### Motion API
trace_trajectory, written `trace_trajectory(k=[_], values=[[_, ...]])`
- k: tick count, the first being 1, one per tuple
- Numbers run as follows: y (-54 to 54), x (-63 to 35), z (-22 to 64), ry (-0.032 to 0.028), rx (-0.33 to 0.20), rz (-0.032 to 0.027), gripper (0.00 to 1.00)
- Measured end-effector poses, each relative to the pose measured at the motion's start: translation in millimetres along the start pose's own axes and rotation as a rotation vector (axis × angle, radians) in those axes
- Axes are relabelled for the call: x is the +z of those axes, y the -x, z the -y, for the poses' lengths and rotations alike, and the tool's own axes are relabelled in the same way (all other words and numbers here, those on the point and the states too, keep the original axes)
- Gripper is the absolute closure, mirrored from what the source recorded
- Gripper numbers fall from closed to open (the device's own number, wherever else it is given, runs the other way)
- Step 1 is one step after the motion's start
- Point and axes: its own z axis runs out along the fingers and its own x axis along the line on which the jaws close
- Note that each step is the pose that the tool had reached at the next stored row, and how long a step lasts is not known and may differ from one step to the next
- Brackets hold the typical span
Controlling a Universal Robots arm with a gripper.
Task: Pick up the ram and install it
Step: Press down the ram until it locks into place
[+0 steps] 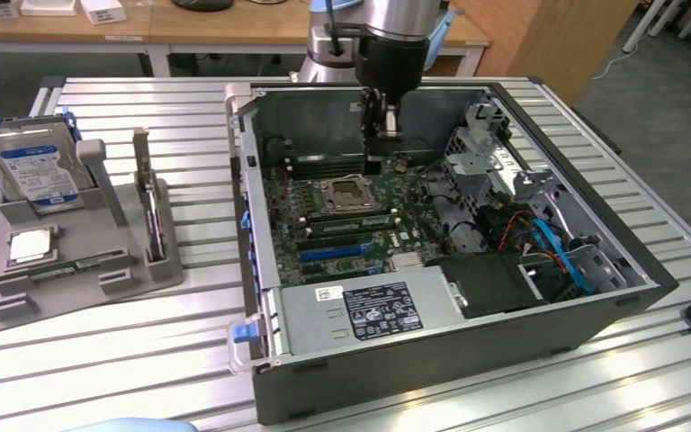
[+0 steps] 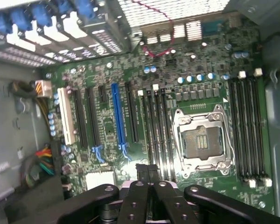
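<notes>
The ram (image 1: 78,265) looks like a narrow green strip lying flat in the grey parts holder (image 1: 141,279) at the exterior view's left, far from the arm. My gripper (image 1: 378,165) hangs inside the open computer case (image 1: 466,351), above the motherboard (image 1: 321,234) and close to the empty CPU socket (image 1: 348,192). In the wrist view the gripper (image 2: 147,170) is shut, its two dark fingertips pressed together with nothing visible between them. They hover over the long black memory slots (image 2: 157,135) beside the CPU socket (image 2: 200,142).
A blue-labelled hard drive (image 1: 36,171) stands in the holder, with a silver CPU chip (image 1: 28,247) lying in front of it. Inside the case are a power supply (image 1: 363,310), drive cages (image 1: 484,148) and cable bundles (image 1: 538,243). The case walls ring the motherboard.
</notes>
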Motion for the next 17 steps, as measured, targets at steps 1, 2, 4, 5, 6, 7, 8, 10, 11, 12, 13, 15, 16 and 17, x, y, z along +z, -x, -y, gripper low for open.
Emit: trace_trajectory(k=[1,2,4,5,6,7,8,10,11,12,13,15,16,17], values=[[0.0,0.0,0.0,0.0025,0.017,-0.0001,0.90],[0.0,0.0,0.0,0.0052,0.036,-0.0001,0.90],[0.0,0.1,0.0,0.0105,0.072,-0.0002,0.90],[0.0,0.1,0.0,0.0131,0.090,-0.0003,0.90],[0.0,0.0,0.0,0.0156,0.108,-0.0004,0.90],[0.0,0.1,0.0,0.0182,0.125,-0.0005,0.90],[0.0,0.1,0.0,0.0208,0.143,-0.0005,0.90],[0.0,0.1,0.0,0.0260,0.180,-0.0006,0.90],[0.0,0.2,0.0,0.0286,0.198,-0.0006,0.90],[0.1,0.2,0.0,0.0311,0.215,-0.0006,0.90],[0.1,0.2,0.0,0.0336,0.233,-0.0006,0.90],[0.1,0.3,0.0,0.0388,0.268,-0.0007,0.90],[0.1,0.3,0.0,0.0414,0.286,-0.0008,0.90],[0.1,0.3,0.0,0.0440,0.304,-0.0009,0.90]])
